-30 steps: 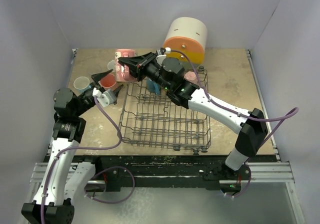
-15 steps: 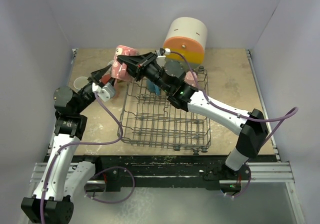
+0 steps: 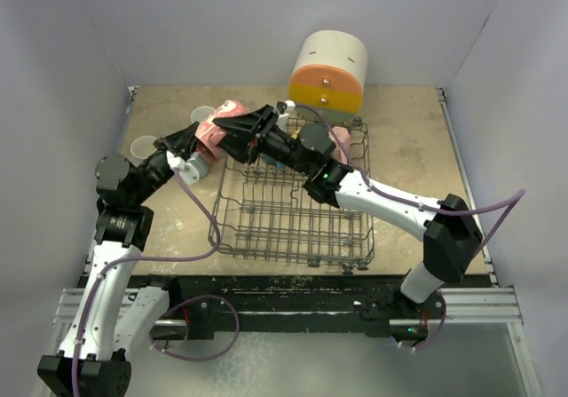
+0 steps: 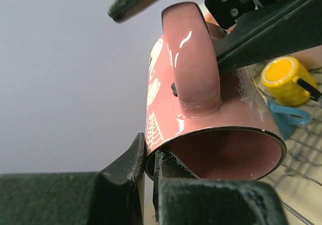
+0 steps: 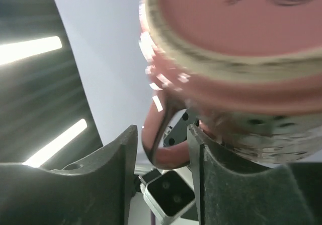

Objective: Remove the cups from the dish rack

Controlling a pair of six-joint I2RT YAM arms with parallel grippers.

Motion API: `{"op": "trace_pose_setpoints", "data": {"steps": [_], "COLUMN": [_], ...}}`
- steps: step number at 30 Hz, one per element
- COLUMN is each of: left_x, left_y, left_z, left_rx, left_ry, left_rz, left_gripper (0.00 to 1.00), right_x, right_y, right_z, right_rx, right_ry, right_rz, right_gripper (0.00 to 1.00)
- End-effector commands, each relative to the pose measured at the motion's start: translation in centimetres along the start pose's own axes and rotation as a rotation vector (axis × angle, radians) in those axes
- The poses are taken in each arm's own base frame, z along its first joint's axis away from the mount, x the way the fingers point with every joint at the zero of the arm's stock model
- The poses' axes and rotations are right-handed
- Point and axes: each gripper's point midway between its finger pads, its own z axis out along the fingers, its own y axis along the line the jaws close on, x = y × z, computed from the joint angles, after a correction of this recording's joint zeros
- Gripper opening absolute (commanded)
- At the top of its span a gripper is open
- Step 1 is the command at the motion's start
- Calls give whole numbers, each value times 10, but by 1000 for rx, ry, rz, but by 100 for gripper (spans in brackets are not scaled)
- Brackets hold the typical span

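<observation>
The pink mug (image 3: 216, 131) hangs in the air over the far-left corner of the dish rack (image 3: 293, 253), handle up and mouth tipped toward the left arm. The left fingers (image 4: 136, 172) are pressed together on its rim, the thin wall pinched between them at the upper edge of the mouth. The right fingers (image 3: 238, 123) are spread astride the handle. One lies against the mug's side and the other stands off it in the left wrist view, so they look more like a guard than a clamp. A yellow mug (image 4: 284, 76) and a blue mug (image 4: 284, 117) sit in the rack just beyond, and a pale cup (image 3: 142, 148) stands on the table (image 3: 408, 131) to the left. The risk lies in that narrow rim pinch: the mug's whole body hangs off one edge, so it could swivel or slide out. If the right fingers back away crookedly they could catch the handle and tug the mug loose, dropping it onto the rack's wire edge or the cups below.
</observation>
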Motion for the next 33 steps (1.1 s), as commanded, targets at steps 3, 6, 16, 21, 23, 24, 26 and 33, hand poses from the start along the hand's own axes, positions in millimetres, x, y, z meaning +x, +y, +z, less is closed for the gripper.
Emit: {"op": "trace_pose_setpoints", "data": {"steps": [3, 6, 16, 21, 23, 24, 26, 33], "left_x": [-22, -8, 68, 107, 128, 135, 148, 185], "left_y": [22, 24, -8, -22, -28, -30, -34, -55], "left_z": [-3, -1, -20, -43, -52, -56, -63, -75], "left_rx": [-38, -8, 303, 461, 511, 527, 548, 616], "left_ry": [-25, 60, 482, 739, 849, 894, 969, 1103], "left_rz": [92, 96, 48, -13, -35, -48, -66, -88], "left_gripper": [0, 0, 0, 0, 0, 0, 0, 0], "right_x": [25, 13, -79, -117, -132, -139, -149, -165], "right_y": [-24, -47, -136, -150, -152, -151, -145, -119], "right_z": [-37, -58, -152, -184, -195, -200, -207, -219], "right_rx": [80, 166, 691, 902, 984, 1014, 1040, 1035], "right_ry": [203, 231, 115, 101, 79, 62, 27, -58], "right_rz": [-73, -100, -432, -579, -637, -663, -699, -756], "right_gripper": [61, 69, 75, 76, 76, 76, 76, 76]}}
